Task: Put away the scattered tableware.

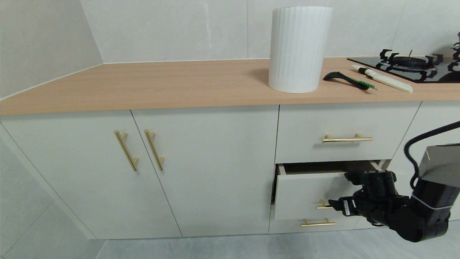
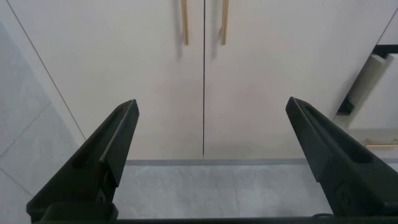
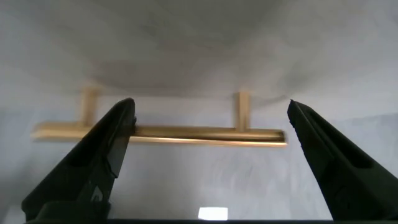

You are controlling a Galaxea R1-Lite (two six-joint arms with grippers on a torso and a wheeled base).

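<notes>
On the wooden counter, a black ladle (image 1: 344, 79), green-tipped chopsticks (image 1: 367, 84) and a white knife (image 1: 386, 79) lie to the right of a tall white ribbed container (image 1: 298, 50). Below them the middle drawer (image 1: 305, 194) stands partly pulled out. My right gripper (image 1: 332, 205) is low at that drawer's front, right at its gold handle (image 1: 323, 206). In the right wrist view the gripper (image 3: 209, 107) is open, and the gold handle (image 3: 161, 132) runs across just beyond its fingertips. My left gripper (image 2: 211, 109) is open and holds nothing, facing the cabinet doors (image 2: 205, 74).
A black gas hob (image 1: 409, 64) sits at the counter's far right. The top drawer (image 1: 346, 138) is closed, and the bottom drawer handle (image 1: 318, 223) shows under the open one. Two cabinet doors with gold handles (image 1: 138, 149) are on the left. Grey tiled floor (image 1: 230, 248) lies below.
</notes>
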